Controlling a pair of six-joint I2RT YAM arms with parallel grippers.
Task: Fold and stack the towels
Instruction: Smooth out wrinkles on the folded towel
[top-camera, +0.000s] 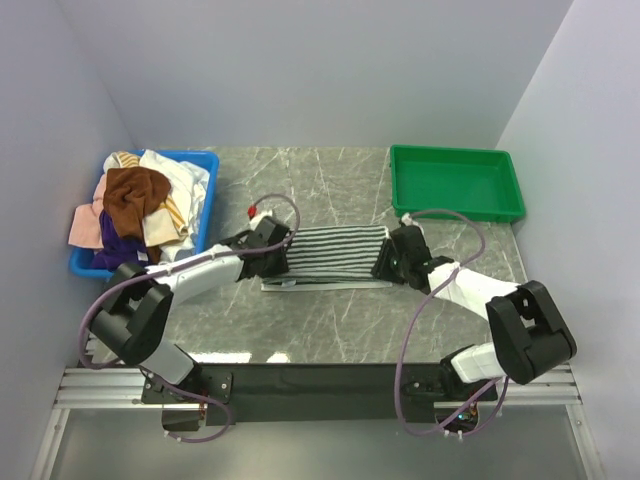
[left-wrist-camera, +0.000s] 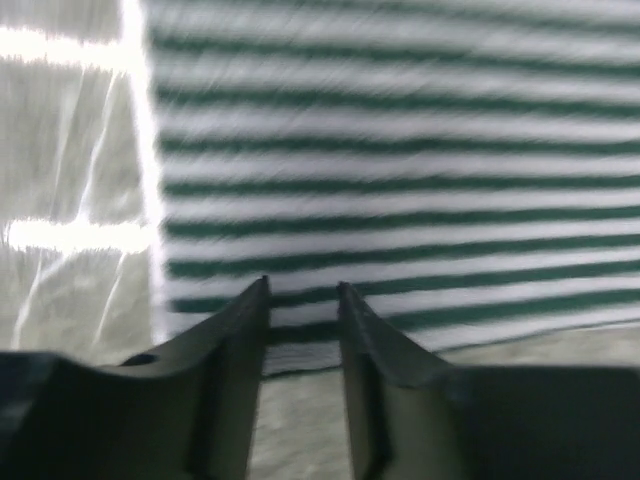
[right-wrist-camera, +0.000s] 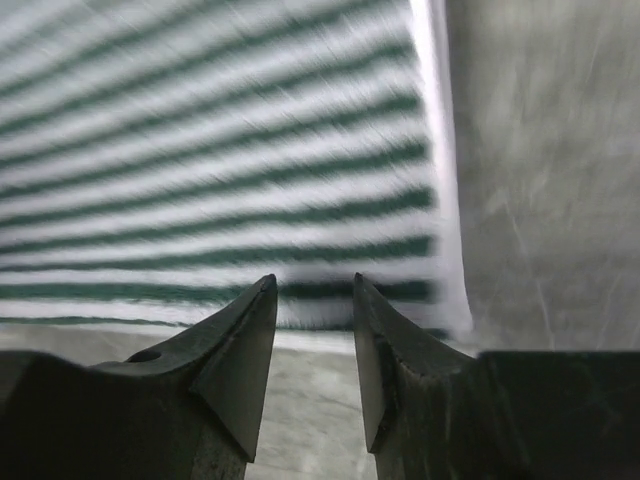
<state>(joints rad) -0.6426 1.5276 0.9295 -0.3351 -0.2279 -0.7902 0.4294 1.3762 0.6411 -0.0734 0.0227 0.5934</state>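
**Item 1. Striped towel** (top-camera: 335, 252): dark and white stripes. It lay spread flat at the centre of the grey marbled table (top-camera: 340, 180), long side running nine to three o'clock. A pale strip showed along its six o'clock edge. Both wrist views were blurred, and each showed stripes filling the upper frame.

**Item 2. Left gripper** (top-camera: 284, 264): stood at the towel's eight o'clock corner. In the left wrist view the left gripper (left-wrist-camera: 302, 287) had its jaws apart by a narrow gap, tips over the towel's near edge, with the cloth's side edge at ten o'clock of the tips. Nothing was seen pinched between them. Whether the tips touched the cloth could not be told.

**Item 3. Right gripper** (top-camera: 385, 264): stood at the towel's four o'clock corner. In the right wrist view the right gripper (right-wrist-camera: 313, 280) likewise had its jaws narrowly apart over the near edge, with the side edge at two o'clock. Contact could not be told.

**Item 4. Blue bin** (top-camera: 210, 200): at the table's ten o'clock. It held a loose heap comprising a brown towel (top-camera: 135, 195) on top, a white towel (top-camera: 180, 178), a yellow-striped towel (top-camera: 172, 215), a pink towel (top-camera: 85, 225) hanging over the rim and a purple towel (top-camera: 115, 245).

**Item 5. Green tray** (top-camera: 455, 185): at the table's two o'clock, close to the striped towel.
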